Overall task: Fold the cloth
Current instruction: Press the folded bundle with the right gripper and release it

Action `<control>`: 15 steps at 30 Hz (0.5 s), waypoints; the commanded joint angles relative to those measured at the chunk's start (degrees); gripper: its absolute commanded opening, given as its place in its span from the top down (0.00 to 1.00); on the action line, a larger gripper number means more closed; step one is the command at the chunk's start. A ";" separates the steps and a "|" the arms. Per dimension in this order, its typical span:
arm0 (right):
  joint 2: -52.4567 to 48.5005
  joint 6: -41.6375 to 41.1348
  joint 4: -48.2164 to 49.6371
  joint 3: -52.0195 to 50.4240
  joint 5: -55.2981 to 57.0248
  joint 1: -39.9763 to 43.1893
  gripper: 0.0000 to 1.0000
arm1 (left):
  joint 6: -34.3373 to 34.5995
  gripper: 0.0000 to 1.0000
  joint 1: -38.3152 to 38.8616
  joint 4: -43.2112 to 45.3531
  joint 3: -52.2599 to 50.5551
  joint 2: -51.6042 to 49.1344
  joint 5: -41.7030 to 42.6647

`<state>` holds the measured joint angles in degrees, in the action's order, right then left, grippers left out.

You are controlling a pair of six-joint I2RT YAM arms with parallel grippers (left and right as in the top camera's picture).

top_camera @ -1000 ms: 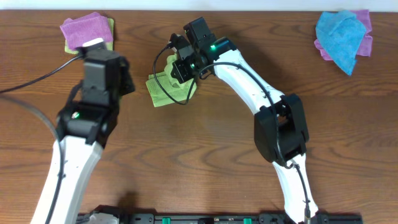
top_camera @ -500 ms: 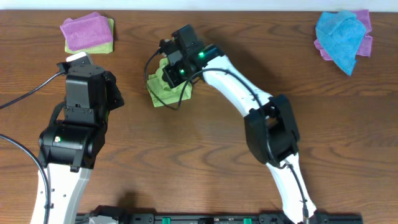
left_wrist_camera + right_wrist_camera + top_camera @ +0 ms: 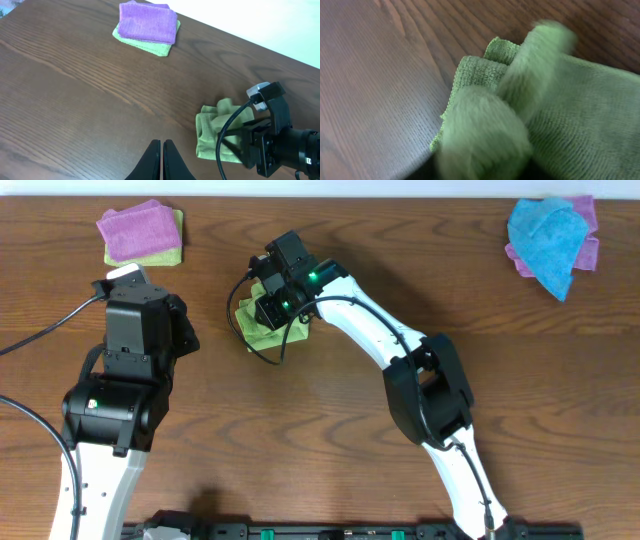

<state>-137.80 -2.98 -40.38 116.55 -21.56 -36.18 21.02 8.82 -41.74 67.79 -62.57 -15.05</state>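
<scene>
A: Where was the cloth (image 3: 254,334) at this moment?

B: It lay bunched on the table (image 3: 330,395), toward 10 o'clock from the middle in the overhead view, directly under the right gripper (image 3: 268,310). Compared with one second before, it had shifted a little toward 9 o'clock, and less of it showed from under the arm.

A: And the claw of the right gripper, was it clamped on the towel?

B: I could not tell. In the right wrist view the green folds rose blurred just before the lens and hid most of the fingers.

A: What about the left side?

B: The left gripper (image 3: 161,144) had its two fingers pressed together above the wood. One second earlier this arm reached toward 11 o'clock, almost over the folded purple cloth (image 3: 138,228). Then it drew back toward 7 o'clock, and in the last half second it did not move.

A: Did the other things change?

B: No. The purple cloth stayed on a lime cloth (image 3: 177,240) in the corner at 10 o'clock. The blue cloth (image 3: 545,238) stayed on another purple cloth (image 3: 590,250) at 2 o'clock, well apart from both arms.
</scene>
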 commanded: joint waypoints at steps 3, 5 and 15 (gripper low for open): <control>-0.98 -0.42 0.13 0.66 -0.90 0.11 0.19 | 0.13 0.94 -0.22 -0.02 -0.11 0.07 -0.63; -0.98 -0.42 0.13 0.66 -3.91 0.11 0.17 | -0.24 0.94 -0.24 -0.02 -0.11 0.04 -1.55; -0.74 -0.83 -2.78 0.68 -12.17 0.13 0.01 | -0.22 0.94 -0.24 0.02 -0.13 0.00 -4.85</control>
<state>-137.80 -3.49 -42.68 116.55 -30.92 -36.18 20.99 8.78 -41.74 67.79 -62.57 -18.44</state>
